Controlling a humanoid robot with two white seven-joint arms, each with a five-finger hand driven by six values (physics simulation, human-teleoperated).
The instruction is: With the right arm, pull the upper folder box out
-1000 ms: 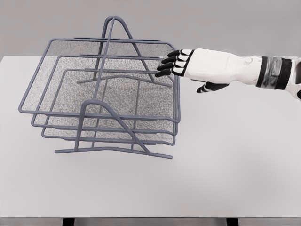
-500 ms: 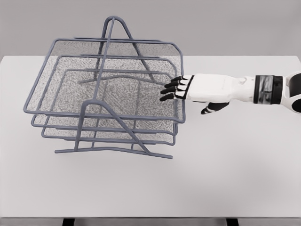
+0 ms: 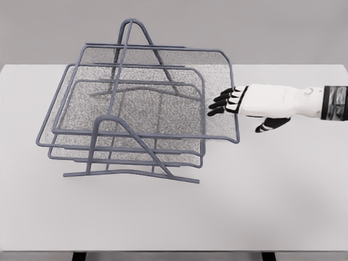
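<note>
Upper folder box (image 3: pixel 163 92): grey wire-mesh tray, topmost of three in a wire rack (image 3: pixel 130 163) on the white worktop (image 3: pixel 261 190); offset sideways from the two trays beneath, its near side rail (image 3: pixel 232 92) jutting past theirs toward the right robot hand (image 3: pixel 224 103). Hooked over that rail from outside: dark fingertips (image 3: pixel 219 100) curled inward above the mesh, white palm and wrist just behind the rail on the side away from the rack. Holding the rail, going by the curl of the fingers, though actual contact too fine to confirm. Thumb (image 3: pixel 267 126) hanging below the palm, dark-tipped, pointing down toward the worktop, apart from the tray. Forearm running off the right edge, level above the worktop. Middle tray (image 3: pixel 73 73) and lower tray (image 3: pixel 179 160) stacked straight under one another, further from the robot hand than the upper tray's shifted corner (image 3: pixel 236 140). Triangular end frames of the rack upright at front and back
</note>
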